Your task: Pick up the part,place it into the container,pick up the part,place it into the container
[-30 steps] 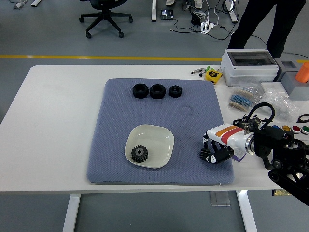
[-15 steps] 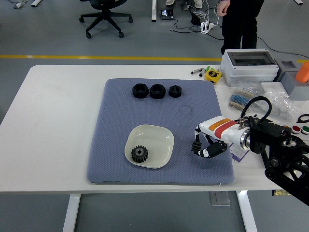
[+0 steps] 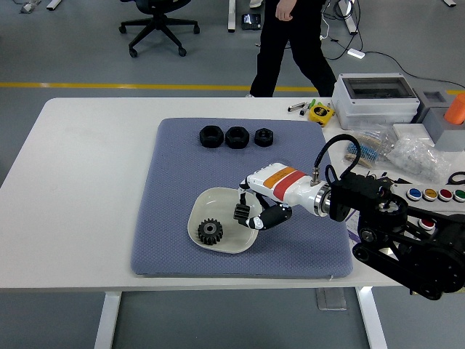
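The white counter (image 3: 87, 182) stands on a grey floor crossed by a yellow line; an office chair (image 3: 156, 22) and a walking person (image 3: 290, 43) are beyond its far edge. A blue-grey mat (image 3: 218, 156) covers the counter's middle, and a grey box (image 3: 374, 98), bagged parts (image 3: 418, 156) and coloured buttons (image 3: 436, 194) crowd its right side.

Since half a second ago the right hand (image 3: 254, 211) has travelled leftward from the mat's right portion to the right rim of the white dish (image 3: 247, 200). The person has also moved left along the far side.

The fingers (image 3: 272, 216) are curled around a small black part (image 3: 242, 212), held over the dish's right edge (its orientation cannot be made out in the grasp). A black gear (image 3: 210, 231) lies flat in the dish's near-left portion, bore upward. Three black nuts (image 3: 236, 137) sit in a row running left to right at the mat's far edge.
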Robot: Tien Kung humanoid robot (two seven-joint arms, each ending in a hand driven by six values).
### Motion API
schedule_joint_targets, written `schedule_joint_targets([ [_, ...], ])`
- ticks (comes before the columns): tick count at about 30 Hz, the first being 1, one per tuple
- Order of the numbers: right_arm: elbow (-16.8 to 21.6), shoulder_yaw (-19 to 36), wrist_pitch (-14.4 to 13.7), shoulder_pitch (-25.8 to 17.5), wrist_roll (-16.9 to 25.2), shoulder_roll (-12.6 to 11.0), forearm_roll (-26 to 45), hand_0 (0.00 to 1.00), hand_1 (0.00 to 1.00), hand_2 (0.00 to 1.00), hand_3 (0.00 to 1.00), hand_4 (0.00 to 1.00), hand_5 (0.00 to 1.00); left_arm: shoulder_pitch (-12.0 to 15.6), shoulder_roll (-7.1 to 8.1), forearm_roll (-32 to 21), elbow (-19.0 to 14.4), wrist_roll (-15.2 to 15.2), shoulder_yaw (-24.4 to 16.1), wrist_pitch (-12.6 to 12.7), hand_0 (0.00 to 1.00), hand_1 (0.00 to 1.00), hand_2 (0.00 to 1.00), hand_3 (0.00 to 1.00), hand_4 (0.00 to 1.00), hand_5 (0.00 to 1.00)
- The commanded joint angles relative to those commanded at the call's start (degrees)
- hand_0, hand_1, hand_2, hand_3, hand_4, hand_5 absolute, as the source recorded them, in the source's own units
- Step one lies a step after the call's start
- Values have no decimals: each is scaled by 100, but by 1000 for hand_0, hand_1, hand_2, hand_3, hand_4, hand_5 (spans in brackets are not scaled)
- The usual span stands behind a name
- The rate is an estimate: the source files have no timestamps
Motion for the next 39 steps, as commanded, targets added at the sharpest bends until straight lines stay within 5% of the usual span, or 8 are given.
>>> schedule_joint_targets([
  [6,-435,-198,-120,186,121,328,82,163,79,191,431,350,203,8,18,58,-2,17,-36,5,519,560,558,640,670,648],
  [7,-541,-252,-82,227,138,388,80,178,95,227,658,391,98,13,24,73,-3,22,-43,5,518,559,555,640,670,648],
  [12,-968,-411,19,339,184,579,-25,178,95,227,658,391,98,24,36,150,-7,45,-79,1,518,559,555,640,670,648],
  [13,-993,-418,28,343,188,587,-41,214,128,277,910,511,199,24,37,157,-7,47,-83,1,515,560,557,641,672,646],
  [28,-965,-73,48,183,147,356,-207,223,142,303,947,539,197,61,49,312,-6,84,-191,-28,516,560,556,639,680,653],
  [36,-483,731,-837,-141,27,-109,452,218,143,304,920,476,191,13,43,134,3,32,-81,1,516,560,555,640,680,654],
  [37,-407,831,-1000,-209,54,-179,619,320,273,420,873,661,214,2,39,93,4,22,-63,10,521,560,557,640,675,648],
  [39,-293,1023,-1395,-314,164,-268,1117,320,273,420,873,661,214,-7,41,14,11,-4,-33,27,521,560,557,640,675,648],
])
